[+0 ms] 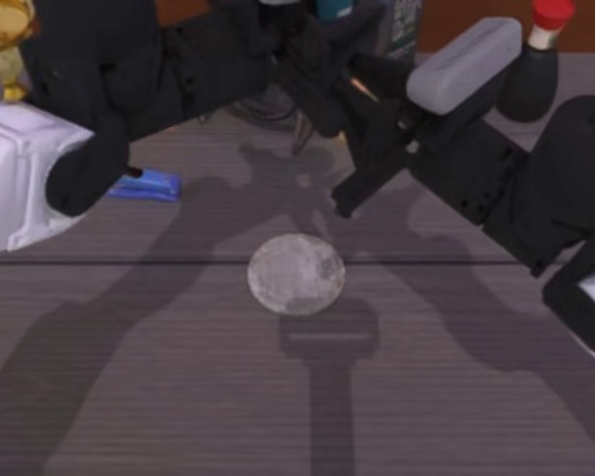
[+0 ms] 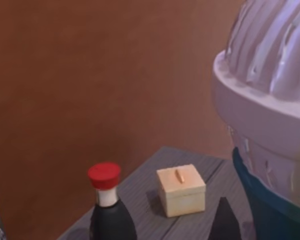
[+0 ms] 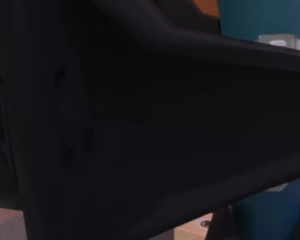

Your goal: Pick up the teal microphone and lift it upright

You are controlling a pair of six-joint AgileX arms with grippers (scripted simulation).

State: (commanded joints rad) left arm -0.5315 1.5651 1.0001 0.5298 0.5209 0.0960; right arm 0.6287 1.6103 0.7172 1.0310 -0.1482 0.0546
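Note:
The teal microphone [image 2: 270, 100] stands upright in the air, its ribbed whitish head above the teal handle. In the top view only a bit of teal [image 1: 332, 8] shows at the back edge, among the black arms. My left gripper [image 1: 322, 84] is at the back centre and is shut on the handle; one dark fingertip [image 2: 222, 220] shows right beside it. The right wrist view is mostly dark, filled by the left arm, with the microphone [image 3: 260, 20] and its white switch [image 3: 279, 41] behind. My right gripper [image 1: 372, 119] reaches in beside it from the right.
A round mottled grey disc [image 1: 296, 275] lies mid-table. The blue-and-black stapler [image 1: 144, 184] is at the left. A red-capped dark bottle [image 1: 535, 59] and a small wooden box [image 2: 181, 190] stand at the back right. A labelled can [image 1: 402, 25] is at the back.

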